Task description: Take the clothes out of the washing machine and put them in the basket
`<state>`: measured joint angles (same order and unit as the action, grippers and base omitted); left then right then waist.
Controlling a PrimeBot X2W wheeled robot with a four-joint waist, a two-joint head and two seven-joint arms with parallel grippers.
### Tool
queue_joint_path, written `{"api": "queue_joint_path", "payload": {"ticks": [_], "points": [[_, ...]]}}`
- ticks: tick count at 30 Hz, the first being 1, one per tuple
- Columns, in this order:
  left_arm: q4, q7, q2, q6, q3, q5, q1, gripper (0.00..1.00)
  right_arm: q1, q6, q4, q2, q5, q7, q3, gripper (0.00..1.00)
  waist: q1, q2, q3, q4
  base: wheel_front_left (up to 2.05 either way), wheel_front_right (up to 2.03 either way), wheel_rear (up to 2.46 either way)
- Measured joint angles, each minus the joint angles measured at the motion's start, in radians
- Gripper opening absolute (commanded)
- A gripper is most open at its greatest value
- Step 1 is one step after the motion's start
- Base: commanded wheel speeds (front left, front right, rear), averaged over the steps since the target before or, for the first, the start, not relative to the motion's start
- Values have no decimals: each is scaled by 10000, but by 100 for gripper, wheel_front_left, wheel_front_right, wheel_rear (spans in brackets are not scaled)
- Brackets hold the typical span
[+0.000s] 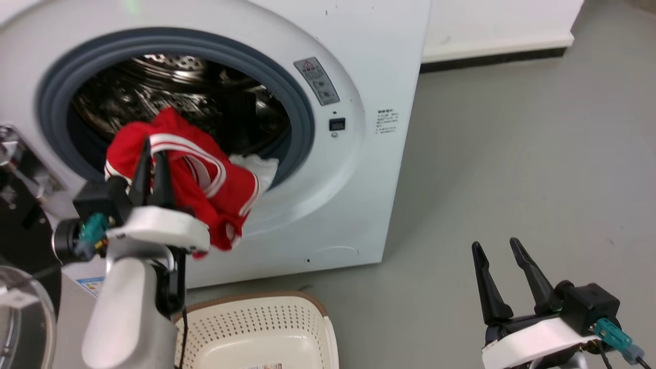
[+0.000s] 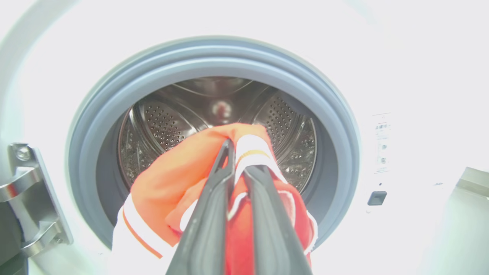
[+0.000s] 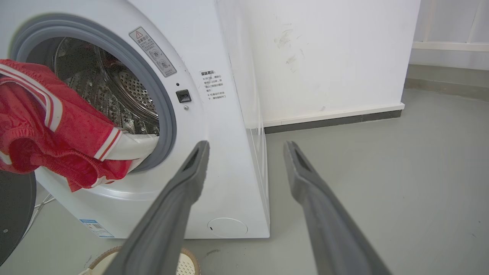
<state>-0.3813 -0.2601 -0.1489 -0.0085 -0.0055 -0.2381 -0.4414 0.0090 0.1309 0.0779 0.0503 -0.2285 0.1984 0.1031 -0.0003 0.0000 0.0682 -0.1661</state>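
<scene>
The white washing machine [image 1: 359, 61] stands open, its grey-rimmed porthole showing the steel drum [image 2: 160, 122]. My left gripper [image 1: 154, 146] is shut on the red garment with white stripes [image 1: 205, 189], which hangs out over the porthole's lower rim. In the left wrist view the fingers [image 2: 212, 198] pinch the red cloth [image 2: 175, 172]. A white fabric piece [image 1: 256, 166] lies on the rim beside it, partly under the red garment [image 3: 57, 130]. The cream basket [image 1: 256, 333] sits on the floor right below. My right gripper [image 1: 499, 248] hangs open and empty at the lower right.
The machine's glass door [image 1: 23, 318] hangs open at the far left, with its metal hinge [image 2: 26, 198] on the front panel. Grey floor [image 1: 512, 154] stretches to the right of the machine, up to a white wall with a dark skirting [image 3: 332, 118].
</scene>
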Motion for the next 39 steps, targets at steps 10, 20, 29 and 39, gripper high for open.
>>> {"api": "queue_joint_path", "payload": {"ticks": [10,20,29,39], "points": [[3244,568,337,374,-506,151,2391,0,564,0,-374,0,98,-288,-291,100,0,0,-759,508,0,0,0],[4715,1521,702,989,-1126,-63,5106,0,629,0,-702,2,130,-403,-414,100,1,0,-523,790,0,0,0],[2021,1014,907,1028,-1632,-740,5757,0,227,0,-773,2,123,-313,-274,100,3,0,354,884,0,0,0],[-2042,90,947,652,-1480,-1024,3170,0,-734,0,-685,2,79,-144,123,100,5,0,2097,688,0,0,0]]}}
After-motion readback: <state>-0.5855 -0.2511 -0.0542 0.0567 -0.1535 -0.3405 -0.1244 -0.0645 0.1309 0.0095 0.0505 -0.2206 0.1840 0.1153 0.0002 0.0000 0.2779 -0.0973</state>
